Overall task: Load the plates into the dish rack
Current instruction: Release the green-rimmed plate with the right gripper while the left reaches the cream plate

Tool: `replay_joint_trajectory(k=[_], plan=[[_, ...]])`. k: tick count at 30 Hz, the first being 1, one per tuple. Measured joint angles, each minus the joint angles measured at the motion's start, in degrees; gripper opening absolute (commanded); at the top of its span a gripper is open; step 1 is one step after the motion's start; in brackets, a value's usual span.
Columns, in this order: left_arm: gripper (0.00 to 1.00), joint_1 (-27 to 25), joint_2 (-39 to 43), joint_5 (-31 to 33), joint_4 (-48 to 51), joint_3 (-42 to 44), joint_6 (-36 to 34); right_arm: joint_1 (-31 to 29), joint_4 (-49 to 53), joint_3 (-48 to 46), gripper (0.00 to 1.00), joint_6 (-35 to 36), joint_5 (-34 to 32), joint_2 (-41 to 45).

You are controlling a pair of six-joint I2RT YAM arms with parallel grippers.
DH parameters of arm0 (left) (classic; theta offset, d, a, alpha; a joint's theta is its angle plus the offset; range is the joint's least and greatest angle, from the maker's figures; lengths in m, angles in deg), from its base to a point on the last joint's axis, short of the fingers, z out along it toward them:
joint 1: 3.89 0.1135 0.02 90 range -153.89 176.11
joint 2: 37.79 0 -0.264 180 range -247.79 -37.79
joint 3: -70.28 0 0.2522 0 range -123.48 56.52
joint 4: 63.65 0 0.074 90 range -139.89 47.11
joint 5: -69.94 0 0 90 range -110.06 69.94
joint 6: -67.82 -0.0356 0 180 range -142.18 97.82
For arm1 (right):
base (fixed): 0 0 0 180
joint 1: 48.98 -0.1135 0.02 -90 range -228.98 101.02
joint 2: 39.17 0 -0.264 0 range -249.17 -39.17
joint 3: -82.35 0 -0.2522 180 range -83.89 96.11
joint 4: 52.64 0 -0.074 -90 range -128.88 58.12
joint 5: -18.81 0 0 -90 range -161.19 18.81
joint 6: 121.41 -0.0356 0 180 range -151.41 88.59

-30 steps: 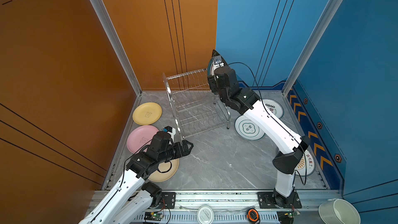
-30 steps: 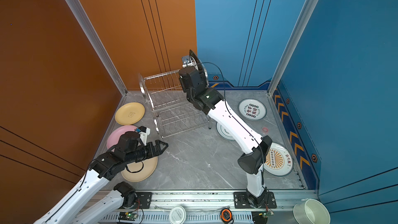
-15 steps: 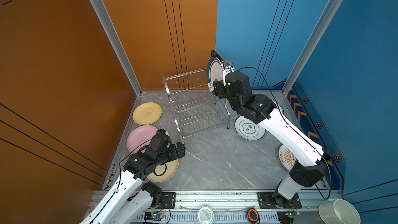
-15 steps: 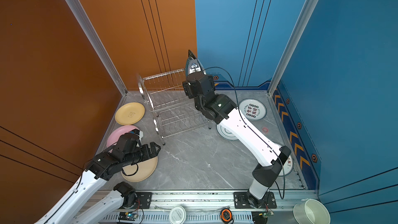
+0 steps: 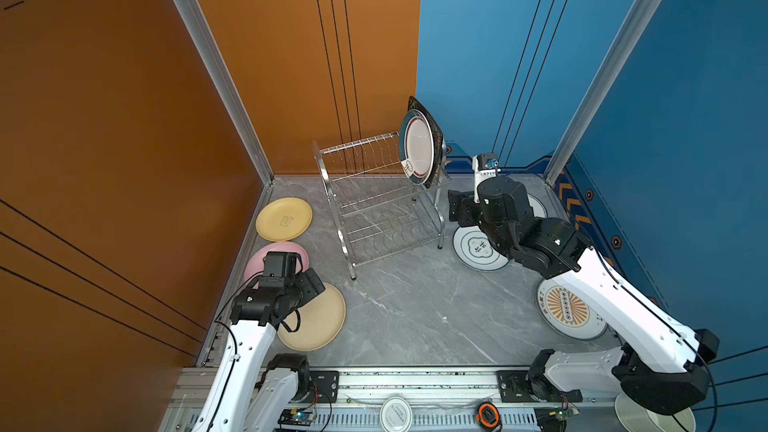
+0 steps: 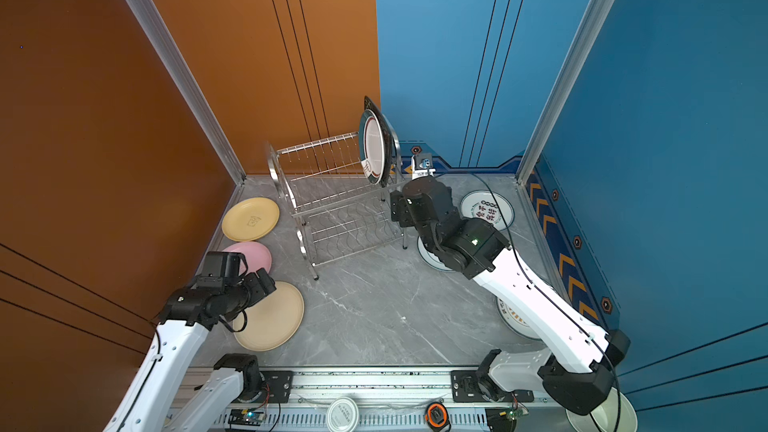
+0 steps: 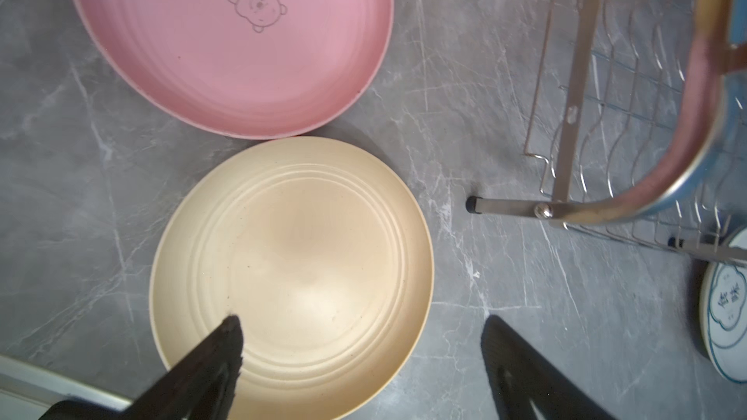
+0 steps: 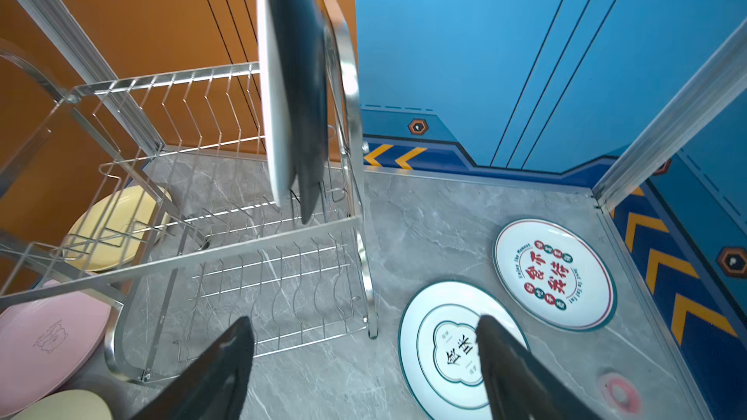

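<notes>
Left wrist view is showing the dish rack (image 7: 578, 123) standing near the beige plate (image 7: 291, 236), which is lying flat on the surface (image 7: 465, 74) right under my left hand (image 7: 361, 321), spread and empty, its fingers (image 7: 218, 357) straddling the plate's rim.

Marble floor (image 5: 415, 309): dish rack (image 5: 376, 205), 6 plates (image 5: 284, 219)

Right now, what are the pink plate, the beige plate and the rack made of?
The pink plate looks like matte plastic or melamine: dull sheen, moulded rings, a printed bear. The beige plate seems alike, faintly speckled. The dish rack looks like polished steel wire: it mirrors the wall colours.
</notes>
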Motion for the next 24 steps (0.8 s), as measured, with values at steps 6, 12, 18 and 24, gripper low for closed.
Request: replay_joint_trajectory(k=[6, 12, 18, 24], plan=[[0.93, 7.78, -4.28, 0.13, -1.14, 0.44, -0.66, 5.75, 1.40, -7.69, 0.87, -4.04, 5.92, 4.61], [0.98, 16.70, -7.80, -1.16, -4.37, 2.97, -0.83, 11.02, 1.55, -9.51, 0.89, -4.94, 12.00, 5.03], [0.98, 24.79, -11.28, -3.54, -8.81, 4.74, -1.79, 12.63, 1.55, -9.57, 0.90, -4.87, 16.26, 4.94], [0.98, 28.50, -13.88, -5.97, -12.63, 6.32, -2.95, 13.57, 1.55, -9.57, 0.91, -4.76, 18.71, 3.80]])
